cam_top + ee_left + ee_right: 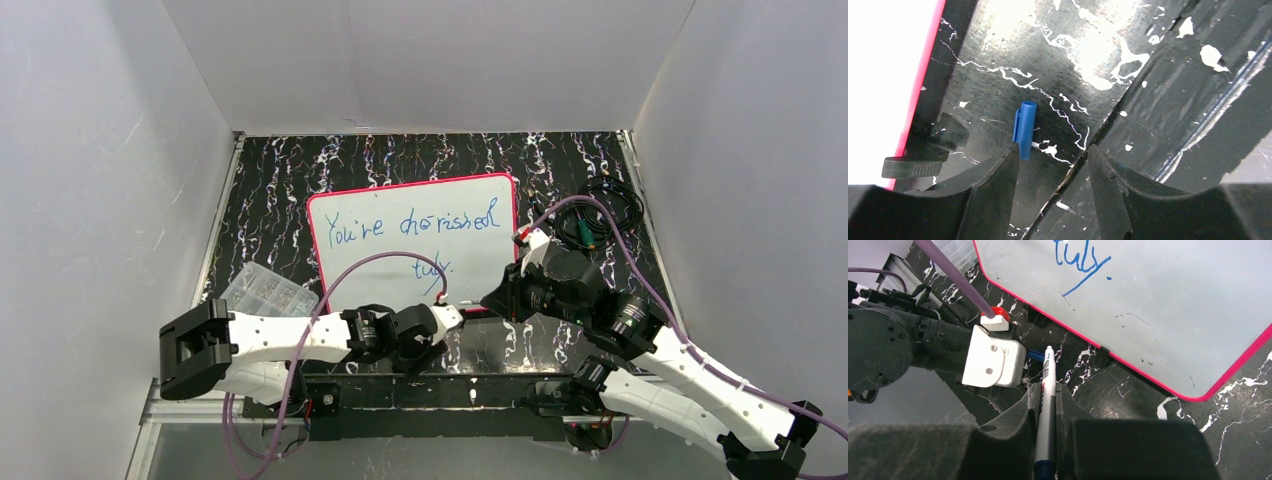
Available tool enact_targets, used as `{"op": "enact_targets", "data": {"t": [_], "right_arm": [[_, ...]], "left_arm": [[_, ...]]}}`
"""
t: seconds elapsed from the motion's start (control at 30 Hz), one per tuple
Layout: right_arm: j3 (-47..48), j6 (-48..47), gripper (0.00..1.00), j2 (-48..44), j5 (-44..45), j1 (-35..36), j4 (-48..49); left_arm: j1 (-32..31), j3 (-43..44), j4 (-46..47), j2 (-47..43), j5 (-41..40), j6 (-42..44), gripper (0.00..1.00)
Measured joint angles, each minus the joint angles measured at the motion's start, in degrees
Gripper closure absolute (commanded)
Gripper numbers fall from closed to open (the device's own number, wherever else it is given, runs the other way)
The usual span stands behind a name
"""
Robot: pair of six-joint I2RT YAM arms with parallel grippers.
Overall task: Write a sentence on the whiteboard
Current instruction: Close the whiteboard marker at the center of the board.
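right hand (1048, 392) clenched on marker (1049, 365); left hand (1053, 149) agape by blue cap (1024, 127); whiteboard (480, 265) pink-framed; sentence (445, 222) blue cursive, two lines.

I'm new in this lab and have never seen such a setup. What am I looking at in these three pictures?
The machine is two robot arms, the left arm and the right arm, at the near edge of a black marbled table. The wide picture looks down from above; the other two come from a camera on each wrist. On the table lie a whiteboard bearing a blue handwritten sentence, a clear plastic box and some cables. The right gripper is shut on a marker. The left gripper is open, with a blue cap lying beside one finger.
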Motion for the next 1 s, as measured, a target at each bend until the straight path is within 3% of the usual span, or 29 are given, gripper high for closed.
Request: {"op": "enact_targets", "data": {"t": [0.27, 0.4, 0.6, 0.83, 1.0], "right_arm": [[0.0, 0.4, 0.99, -0.2, 0.3, 0.0, -0.4], [0.0, 0.4, 0.99, -0.3, 0.3, 0.0, -0.6], [0.0, 0.1, 0.99, -0.2, 0.3, 0.0, -2.3], [1.6, -2.2, 0.99, 2.4, -1.0, 0.0, -5.6], [1.5, -2.8, 0.99, 6.1, -8.4, -0.1, -5.4]], "left_arm": [[-0.5, -1.7, 2.1, 3.1, -3.7, -0.1, 0.57], [-0.7, -1.9, 3.7, 3.9, -4.7, -0.7, 0.64], [-1.2, -1.9, 5.7, 4.6, -5.3, -1.2, 0.99], [-1.3, -4.7, 8.2, 1.4, -7.0, -2.1, 1.00], [-1.3, -12.0, 9.3, -10.4, -5.6, -2.2, 1.00]]}}
